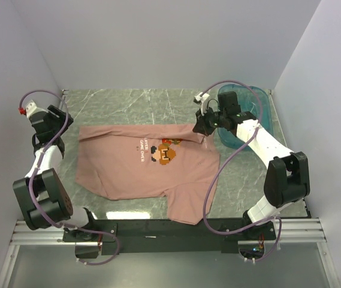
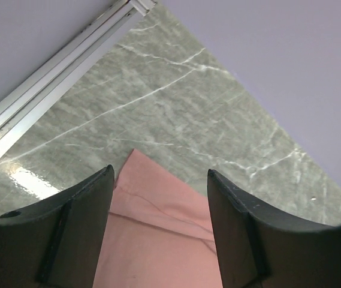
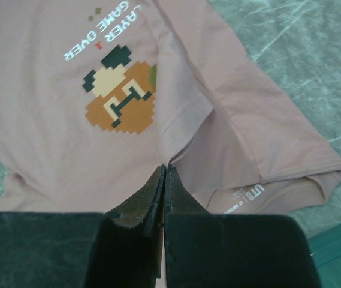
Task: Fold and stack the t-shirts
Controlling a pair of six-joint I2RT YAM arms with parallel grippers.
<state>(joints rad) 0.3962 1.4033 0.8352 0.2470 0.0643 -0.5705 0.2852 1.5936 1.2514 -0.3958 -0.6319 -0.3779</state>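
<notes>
Table (image 1: 128, 102) carries one pink t-shirt (image 1: 128, 174), mostly spread out at its middle with the print upward. Only the far side looks doubled over, so I judge the folding hardly begun and no stack made. A tub (image 1: 260, 102) stands at the far right corner. The left gripper (image 2: 159, 173) hangs wide open over the shirt's left corner. The right gripper (image 3: 163, 171) is pressed shut at the collar side, perhaps pinching cloth.

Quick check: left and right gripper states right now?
Left gripper: open, holding nothing, above the t-shirt edge.
Right gripper: shut, apparently pinching a fold of the t-shirt.
</notes>
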